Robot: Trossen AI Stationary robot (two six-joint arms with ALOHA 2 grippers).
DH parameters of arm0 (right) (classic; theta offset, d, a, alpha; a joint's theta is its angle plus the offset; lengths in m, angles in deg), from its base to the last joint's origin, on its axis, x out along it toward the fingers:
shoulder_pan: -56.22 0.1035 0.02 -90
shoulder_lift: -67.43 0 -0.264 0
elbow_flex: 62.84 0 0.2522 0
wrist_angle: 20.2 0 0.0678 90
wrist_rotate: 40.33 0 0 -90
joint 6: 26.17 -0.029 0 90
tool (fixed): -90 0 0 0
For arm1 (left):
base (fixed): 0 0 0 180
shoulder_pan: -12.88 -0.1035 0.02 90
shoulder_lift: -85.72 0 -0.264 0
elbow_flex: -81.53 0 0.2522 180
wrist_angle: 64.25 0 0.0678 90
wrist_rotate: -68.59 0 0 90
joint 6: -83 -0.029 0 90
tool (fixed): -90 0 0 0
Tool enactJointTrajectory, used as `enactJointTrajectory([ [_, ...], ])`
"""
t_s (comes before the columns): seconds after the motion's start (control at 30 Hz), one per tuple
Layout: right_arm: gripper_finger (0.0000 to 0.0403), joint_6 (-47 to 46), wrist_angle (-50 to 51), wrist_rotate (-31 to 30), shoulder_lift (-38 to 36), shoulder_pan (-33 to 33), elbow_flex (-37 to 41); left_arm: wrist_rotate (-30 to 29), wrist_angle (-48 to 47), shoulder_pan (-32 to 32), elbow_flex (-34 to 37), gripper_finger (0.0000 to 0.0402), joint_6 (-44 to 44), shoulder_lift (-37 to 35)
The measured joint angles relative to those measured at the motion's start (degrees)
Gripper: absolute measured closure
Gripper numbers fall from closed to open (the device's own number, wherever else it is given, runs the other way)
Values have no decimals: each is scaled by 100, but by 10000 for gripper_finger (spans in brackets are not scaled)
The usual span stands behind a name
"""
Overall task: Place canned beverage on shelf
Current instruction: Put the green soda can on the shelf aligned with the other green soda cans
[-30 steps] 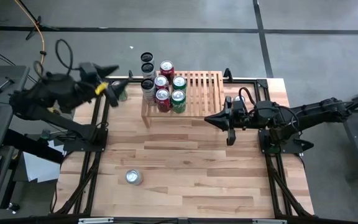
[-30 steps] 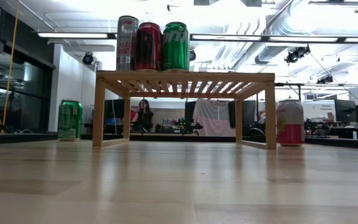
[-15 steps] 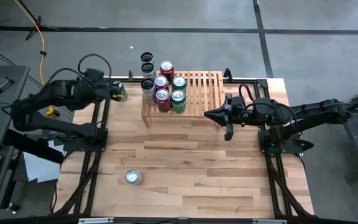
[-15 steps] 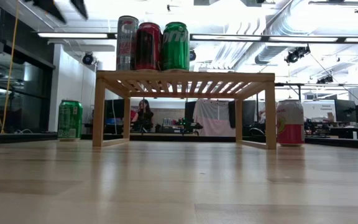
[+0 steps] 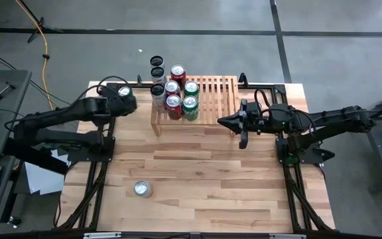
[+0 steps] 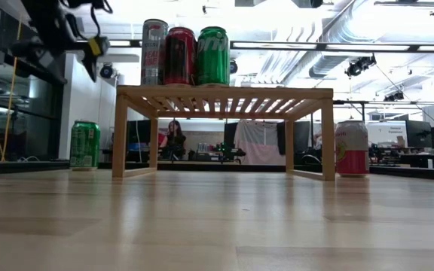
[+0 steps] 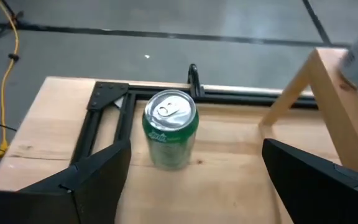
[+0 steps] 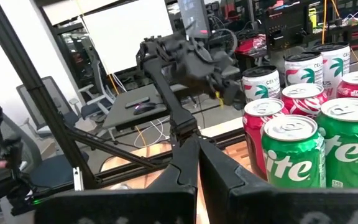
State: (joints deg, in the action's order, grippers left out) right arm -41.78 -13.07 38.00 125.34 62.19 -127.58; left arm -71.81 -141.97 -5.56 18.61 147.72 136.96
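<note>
Cans already fill the left half of the shelf (image 5: 197, 99), packed tight in the upper centre of the high view, so the bare slats on its right half are free for the next one. Left end effector (image 7: 188, 186) hangs released, fingers spread wide either side of the green can (image 7: 169, 137) standing upright at the counter's (image 5: 197, 172) upper-left corner, just left of the shelf leg. Spread looks sized to drop around the can body; no contact yet. Right end effector (image 5: 223, 122) sits clenched and empty just right of the shelf front, likely parked clear. Another can (image 5: 142, 189) stands alone in the lower left of the counter, well apart, probably queued next.
</note>
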Motion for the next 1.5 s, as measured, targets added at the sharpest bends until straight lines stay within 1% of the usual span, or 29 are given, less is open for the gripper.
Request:
enactJointTrajectory([
  [0.1, 402, 0, -1, 0, 0, 0, 0, -21, 433, -316, 322, 46, -131, 14],
  [0.27, 402, -198, 2, 1, 0, 0, 0, 31, 687, -922, 595, 46, -122, 86],
  [0.4, 402, -238, 24, -1, 0, 0, 0, 100, 1347, -1414, 717, 46, -809, 175],
  [0.5, 402, -238, 36, -1, 0, 0, 0, 395, 1974, -1776, 842, 46, -1333, 290],
  [0.63, 402, -238, 41, -1, 0, 0, 0, 779, 2513, -2229, 916, 46, -1578, 520],
  [0.73, 402, -238, 41, 0, 0, 0, 0, 1109, 2917, -2538, 916, 46, -2035, 682],
  [0.83, 402, -238, 41, -1, 0, 0, 0, 1482, 3162, -2797, 916, 46, -2377, 867],
  [0.93, 402, -238, 41, -1, 0, 0, 0, 1790, 3161, -3041, 916, 46, -2517, 1059],
  [1.03, 402, -238, 41, -1, 0, 0, 0, 1915, 3104, -3188, 916, 46, -2591, 1185],
  [1.33, 402, -238, 45, -1, 0, 0, 0, 1936, 3047, -3185, 916, 46, -2585, 1223],
  [1.5, 402, -238, 48, -1, 0, 0, 0, 2034, 2957, -3185, 916, 46, -2581, 1392],
])
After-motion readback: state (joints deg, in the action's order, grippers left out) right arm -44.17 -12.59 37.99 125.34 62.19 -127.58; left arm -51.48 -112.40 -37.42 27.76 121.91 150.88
